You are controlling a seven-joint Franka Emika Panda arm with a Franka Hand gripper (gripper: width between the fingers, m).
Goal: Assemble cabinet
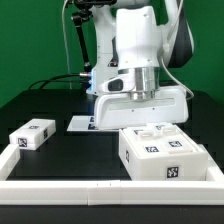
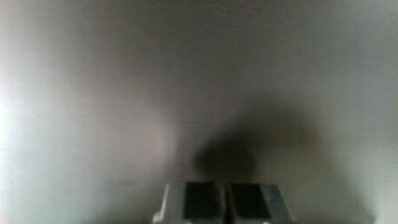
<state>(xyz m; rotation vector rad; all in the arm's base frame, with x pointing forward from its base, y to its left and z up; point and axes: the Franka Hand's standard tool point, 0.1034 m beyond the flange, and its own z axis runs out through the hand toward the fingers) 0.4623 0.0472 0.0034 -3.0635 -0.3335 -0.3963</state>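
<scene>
Cabinet body (image 1: 160, 158): we see it on the desk (image 1: 80, 160), near side, toward the exterior view's right, just behind the white border rail (image 1: 70, 187).
Loose cabinet block (image 1: 32, 135): at the exterior view's left, well apart from the body.
Tool (image 2: 226, 203): in the wrist view its pads sit together with nothing visible between them. It hangs at the body's far side, close over a blurred white surface.
Stiffness: we judge the plastic rigid, unlikely to flex under a pinch.
Weight: probably light and hollow.
Surface: smooth, so likely slippery.
Hold: we would pinch the block across its narrow sides, and take the body by a thin wall edge.
</scene>
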